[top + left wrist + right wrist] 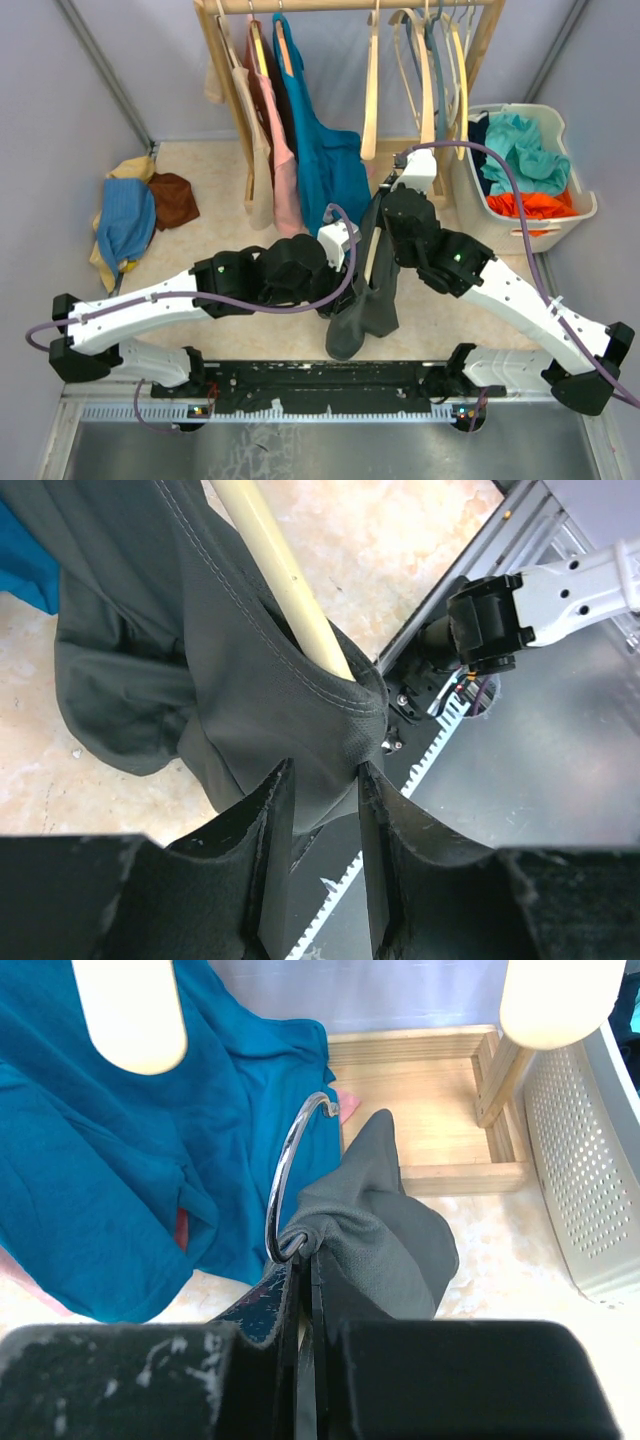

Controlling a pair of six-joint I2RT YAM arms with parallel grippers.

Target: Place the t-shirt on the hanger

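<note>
We find the left gripper [322,780] part open and the right gripper [305,1265] clamping the t-shirt [150,660], with the hanger [285,575] partly inside and its hook [285,1170] out, so we judge the task unfinished.

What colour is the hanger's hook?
Shiny silver; the hanger's hook shows best in the right wrist view.

A: Where does your top view sit?
B: High behind both arm bases [160,365], looking down and forward. Your wrist views ride close over the left end effector [322,776] and right end effector [308,1262]. All three share the t-shirt [365,300] and hanger [290,580].
</note>
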